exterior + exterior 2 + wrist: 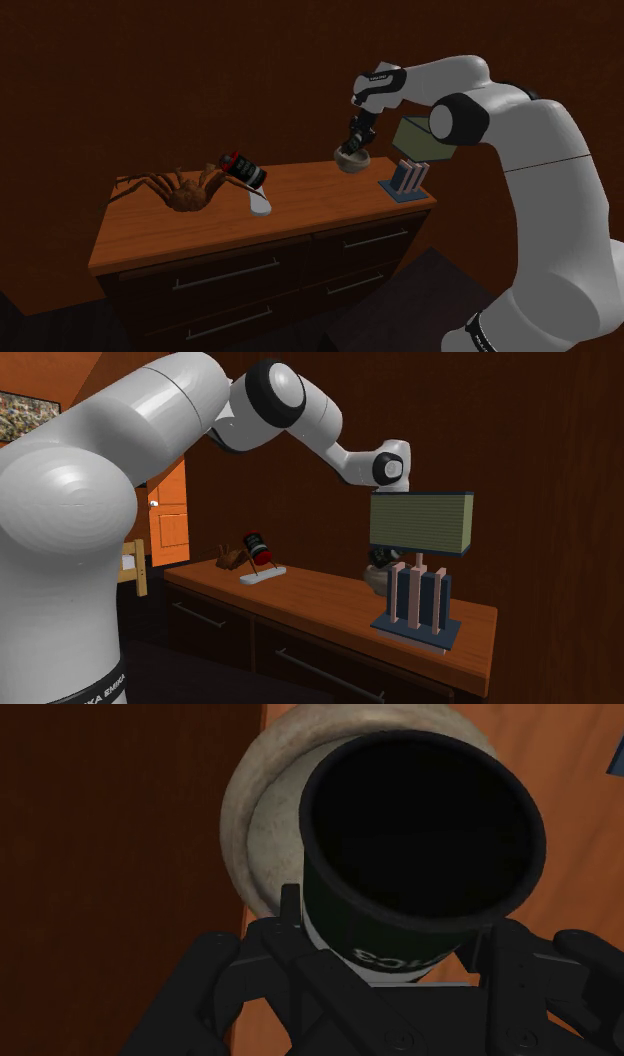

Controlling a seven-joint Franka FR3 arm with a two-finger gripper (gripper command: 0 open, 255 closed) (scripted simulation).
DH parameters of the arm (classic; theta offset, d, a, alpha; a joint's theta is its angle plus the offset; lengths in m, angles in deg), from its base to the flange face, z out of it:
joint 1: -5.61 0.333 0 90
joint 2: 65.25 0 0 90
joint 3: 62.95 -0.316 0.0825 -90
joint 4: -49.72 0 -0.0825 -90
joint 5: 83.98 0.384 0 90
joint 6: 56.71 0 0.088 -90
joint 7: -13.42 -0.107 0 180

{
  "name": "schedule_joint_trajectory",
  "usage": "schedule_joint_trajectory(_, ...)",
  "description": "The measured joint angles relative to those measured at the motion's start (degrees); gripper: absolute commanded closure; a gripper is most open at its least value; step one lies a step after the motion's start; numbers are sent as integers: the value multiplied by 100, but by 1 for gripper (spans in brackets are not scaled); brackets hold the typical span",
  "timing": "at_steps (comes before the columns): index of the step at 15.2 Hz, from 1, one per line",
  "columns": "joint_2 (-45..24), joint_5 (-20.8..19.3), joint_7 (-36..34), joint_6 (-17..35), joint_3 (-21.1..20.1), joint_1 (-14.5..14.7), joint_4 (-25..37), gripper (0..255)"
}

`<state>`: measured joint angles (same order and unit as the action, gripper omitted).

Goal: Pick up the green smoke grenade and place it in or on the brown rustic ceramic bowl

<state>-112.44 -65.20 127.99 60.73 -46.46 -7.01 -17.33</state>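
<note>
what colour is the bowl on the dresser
The bowl is speckled beige; the wrist view shows it best.

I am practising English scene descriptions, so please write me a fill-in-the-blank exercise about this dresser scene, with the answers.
1. The gripper is ____ on a dark canister.
2. The canister hangs above a pale speckled ____.
3. Near it, on the dresser, stands a ____ with a rectangular shade.
4. Its flat base is ____.
Answers: shut; bowl; lamp; blue.
</note>
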Motion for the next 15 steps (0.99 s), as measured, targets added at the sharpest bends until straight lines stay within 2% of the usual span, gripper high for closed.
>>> schedule_joint_trajectory(4,5,1,2,25,4,-2,-10,255)
schedule_joint_trajectory(5,4,2,2,24,4,-2,-8,0)
schedule_joint_trajectory(11,-2,2,1,14,-3,5,-13,0)
schedule_joint_trajectory(15,284,-66,-48,-325,52,21,53,0)
